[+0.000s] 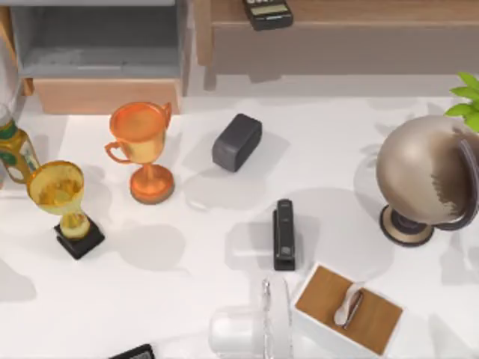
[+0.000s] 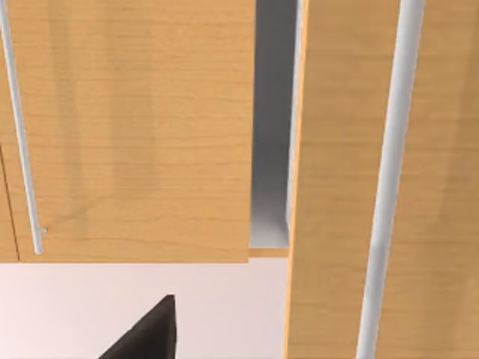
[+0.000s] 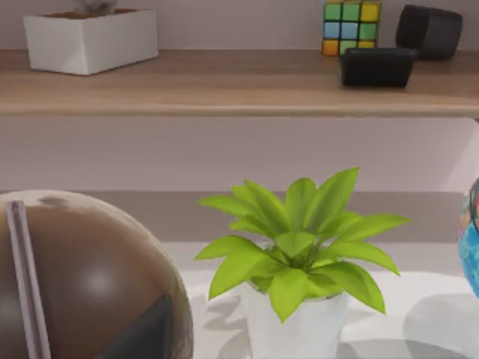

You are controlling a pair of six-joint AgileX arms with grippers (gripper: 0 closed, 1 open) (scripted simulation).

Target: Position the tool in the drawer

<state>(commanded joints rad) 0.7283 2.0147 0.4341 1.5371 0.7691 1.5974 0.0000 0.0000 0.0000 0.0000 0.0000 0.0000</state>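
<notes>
Top view: stapler (image 1: 284, 234) is seen flat on surface (image 1: 187, 299), untouched, long axis near-to-far, well short of open drawer (image 1: 97, 45) at far left. No jaws are seen there, so nearer arm and jaw state cannot be told.
Left wrist view: wood cabinet fronts (image 2: 127, 127) are faced.
Right wrist view: potted plant (image 3: 296, 254) and globe (image 3: 82, 277) are faced.

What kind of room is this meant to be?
Probably a rendered study or office desk: a slim black stapler on the white table, a brown globe, and a long wooden shelf holding a coloured puzzle cube.
</notes>
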